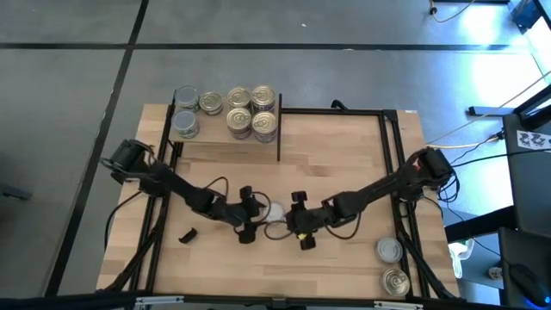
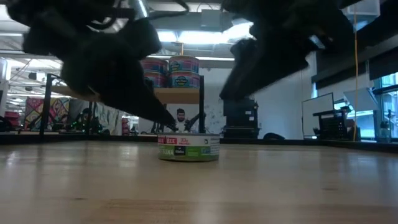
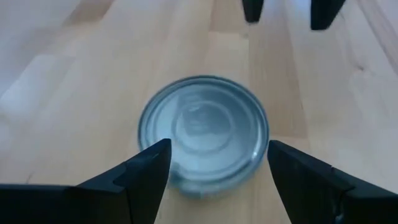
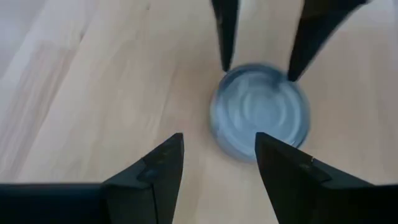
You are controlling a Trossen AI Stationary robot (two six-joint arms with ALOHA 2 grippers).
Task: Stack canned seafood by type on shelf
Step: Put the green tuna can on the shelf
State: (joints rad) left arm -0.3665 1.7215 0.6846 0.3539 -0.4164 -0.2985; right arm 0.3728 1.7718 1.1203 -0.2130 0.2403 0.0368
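A short tin with a plain silver top (image 1: 274, 209) stands on its base at the middle of the wooden table; the low view shows its green and white label (image 2: 188, 147). My left gripper (image 3: 217, 155) is open, one finger on each side of the tin's near part; I cannot tell whether they touch it. My right gripper (image 4: 217, 146) is open too, raised above the table just on the tin's right. The shelf (image 1: 219, 145) at the far left carries several tins (image 1: 251, 110), some of them stacked.
Two more tins (image 1: 389, 251) (image 1: 395, 281) stand near the table's front right corner. A small black piece (image 1: 186, 234) lies at the front left. A thin black frame (image 1: 331, 111) runs along the far and right sides of the table.
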